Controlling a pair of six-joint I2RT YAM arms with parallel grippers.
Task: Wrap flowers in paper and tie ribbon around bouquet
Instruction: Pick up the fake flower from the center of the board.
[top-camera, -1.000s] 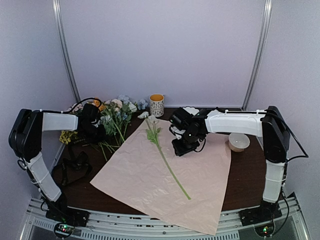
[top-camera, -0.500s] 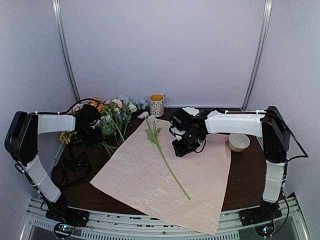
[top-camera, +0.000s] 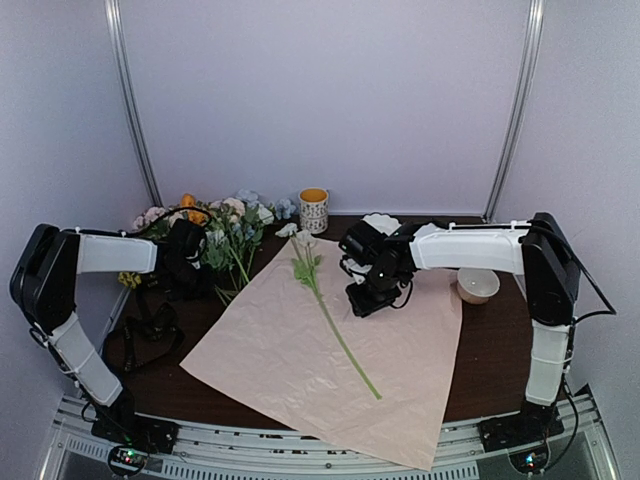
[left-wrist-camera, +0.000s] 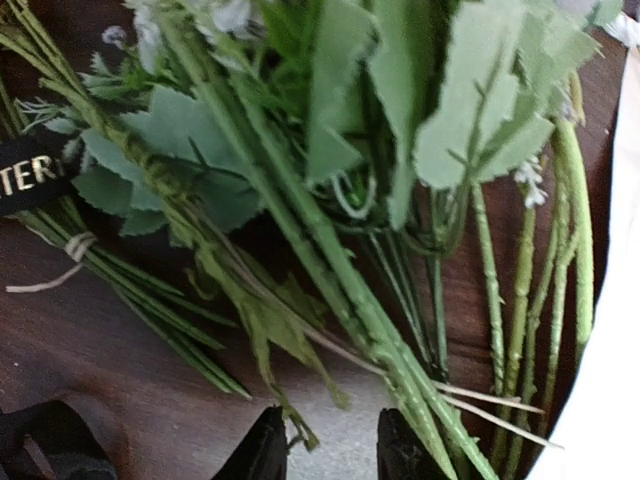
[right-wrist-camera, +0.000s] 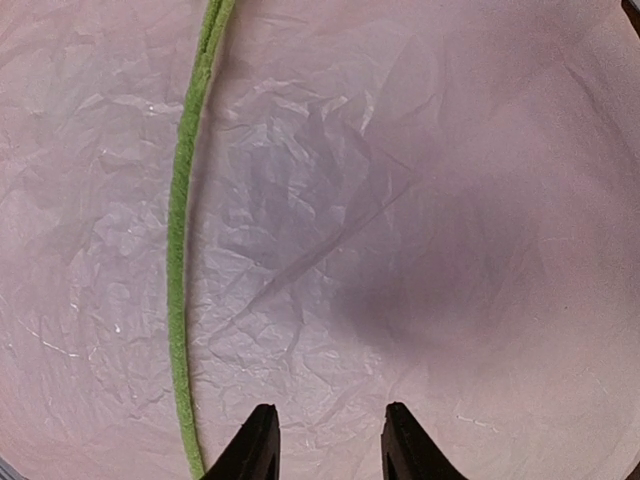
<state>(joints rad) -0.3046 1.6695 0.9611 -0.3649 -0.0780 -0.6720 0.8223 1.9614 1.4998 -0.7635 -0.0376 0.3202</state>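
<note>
The pink paper (top-camera: 330, 360) lies spread over the middle of the table. One long-stalked flower (top-camera: 322, 305) lies on it, its pale bloom toward the back. The other flowers (top-camera: 232, 235) form a loose pile at the back left. My left gripper (top-camera: 196, 278) hangs open just above their stalk ends (left-wrist-camera: 400, 350); between its fingers only a thin leaf tip shows (left-wrist-camera: 332, 420). My right gripper (top-camera: 368, 300) hovers open over the paper (right-wrist-camera: 420, 200), empty (right-wrist-camera: 328, 410), with the green stalk (right-wrist-camera: 180, 300) to its left. The black ribbon (top-camera: 148, 328) lies bunched at the table's left edge.
A patterned mug (top-camera: 314, 210) stands at the back centre, with a small white object (top-camera: 382, 221) to its right. A pale bowl (top-camera: 478, 284) sits on the right, beside the paper's edge. A black band with gold lettering (left-wrist-camera: 30, 175) crosses the stalks on the left.
My left gripper has shifted slightly nearer and to the right, toward the stalk ends of the pile. The right arm has barely moved.
</note>
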